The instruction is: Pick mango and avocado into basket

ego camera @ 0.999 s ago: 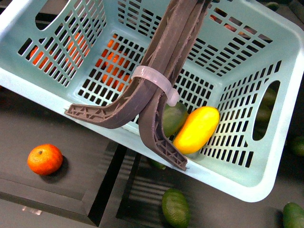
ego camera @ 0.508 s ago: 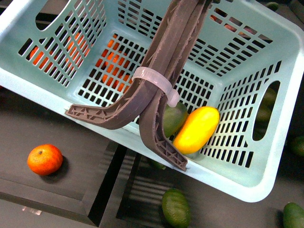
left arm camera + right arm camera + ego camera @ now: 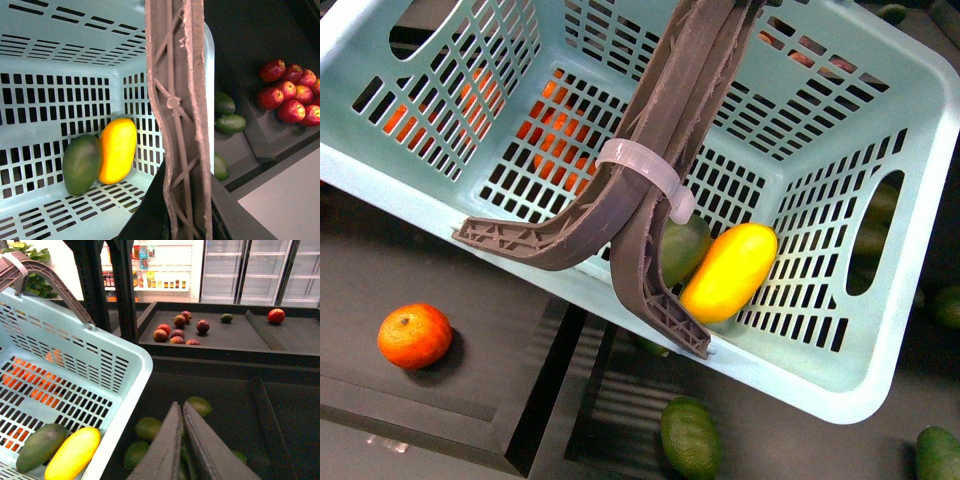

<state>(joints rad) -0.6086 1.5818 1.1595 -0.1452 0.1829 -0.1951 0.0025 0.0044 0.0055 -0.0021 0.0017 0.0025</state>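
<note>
Right fingers (image 3: 182,440) pressed together outside the basket (image 3: 125,370) holding mango (image 3: 72,454) and avocado (image 3: 40,446).

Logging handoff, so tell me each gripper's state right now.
Left: closed, holding the basket by its handle.
Right gripper: closed, holding nothing.

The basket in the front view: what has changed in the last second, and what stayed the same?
The basket shifted slightly up and to the left in the front view, and the mango and avocado inside moved with it. Nothing was picked up or released. The two fruits lie side by side in the same corner, and the tangerine and the loose green fruit below did not move.
</note>
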